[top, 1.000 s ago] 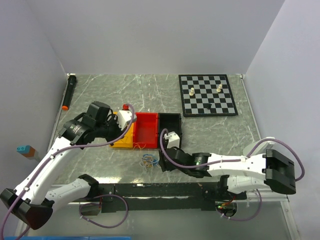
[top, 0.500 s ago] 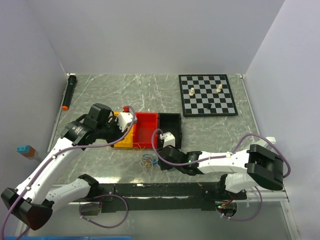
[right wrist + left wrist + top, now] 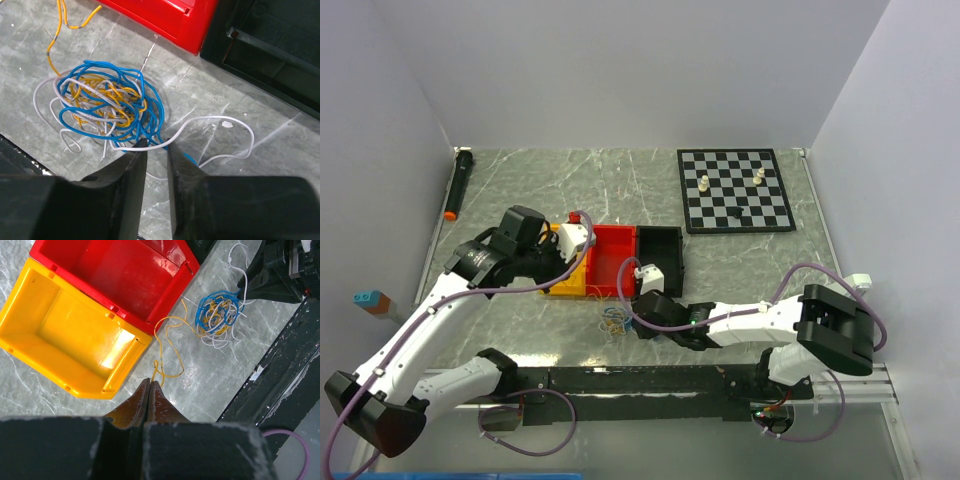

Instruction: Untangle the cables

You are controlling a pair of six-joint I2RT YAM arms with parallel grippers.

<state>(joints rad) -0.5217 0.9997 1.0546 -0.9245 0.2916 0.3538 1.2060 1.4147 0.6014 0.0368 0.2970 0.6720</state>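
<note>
Cables [image 3: 100,105] clumped on table [image 3: 215,95], just beside red bin [image 3: 165,20]. My right gripper [image 3: 156,147] slightly apart, straddling blue and white strands at clump's edge; my left gripper [image 3: 150,384] closed, yellow strand far below its tips

Blue, yellow-orange and white cables [image 3: 100,102]; red bin [image 3: 125,275], yellow bin [image 3: 65,325], black bin [image 3: 660,245], black-and-white chequered board [image 3: 735,190].

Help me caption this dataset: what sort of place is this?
Probably a robot lab cell: plain white walls enclose a grey marbled tabletop holding a black-and-white chessboard and a red plastic bin.
</note>
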